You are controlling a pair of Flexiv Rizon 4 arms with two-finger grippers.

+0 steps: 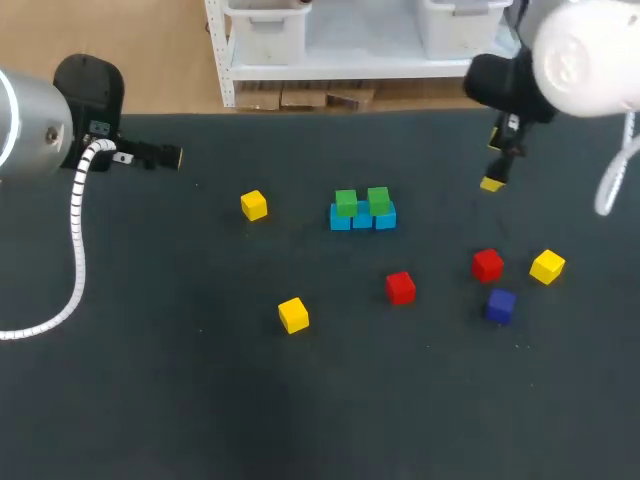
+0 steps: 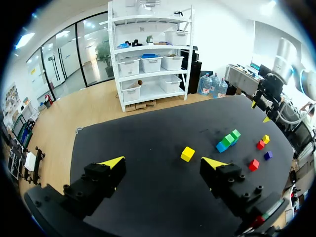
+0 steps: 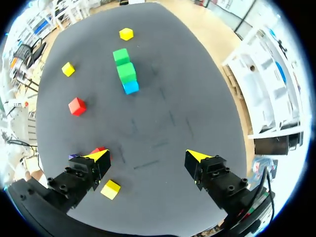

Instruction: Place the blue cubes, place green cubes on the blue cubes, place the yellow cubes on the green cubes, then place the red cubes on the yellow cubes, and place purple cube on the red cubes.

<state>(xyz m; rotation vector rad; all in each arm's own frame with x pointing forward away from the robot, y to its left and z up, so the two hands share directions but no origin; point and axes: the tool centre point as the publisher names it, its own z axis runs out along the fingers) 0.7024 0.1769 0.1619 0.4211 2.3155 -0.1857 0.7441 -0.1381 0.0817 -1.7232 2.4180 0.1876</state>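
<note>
- Your L gripper [image 2: 163, 162]: fingers wide apart, nothing betw. them. It hangs over the far L part of the table [image 1: 150, 400].
- Your R gripper [image 3: 146, 156]: also wide, holding nothing. It hangs over the far R part, beyond the R group of cubes.
- Nearest you, L of centre: front yellow cube [image 1: 293, 314], alone on the table.
- About as near, on the R side: purple cube [image 1: 501, 305], flat on the table.
- A bit farther back, betw. those two and touching neither: mid red cube [image 1: 400, 287].
- R red cube [image 1: 487, 265] sits just behind the purple cube, near but not touching.
- R yellow cube [image 1: 547, 266] is just beside the R red cube, on its R, w/ a small gap.
- In the R wrist view, R red cube and purple cube peek out beside one finger. R yellow cube lies by the same finger.
- Centre, farther back: blue cubes [image 1: 362, 220] in a short row, side by side, touching.
- Green cubes [image 1: 346, 203], two of them, sit on top of that row.
- About level w/ the row, well apart on its L: L yellow cube [image 1: 254, 205]. In the L wrist view it lies ahead of the L gripper.
</note>
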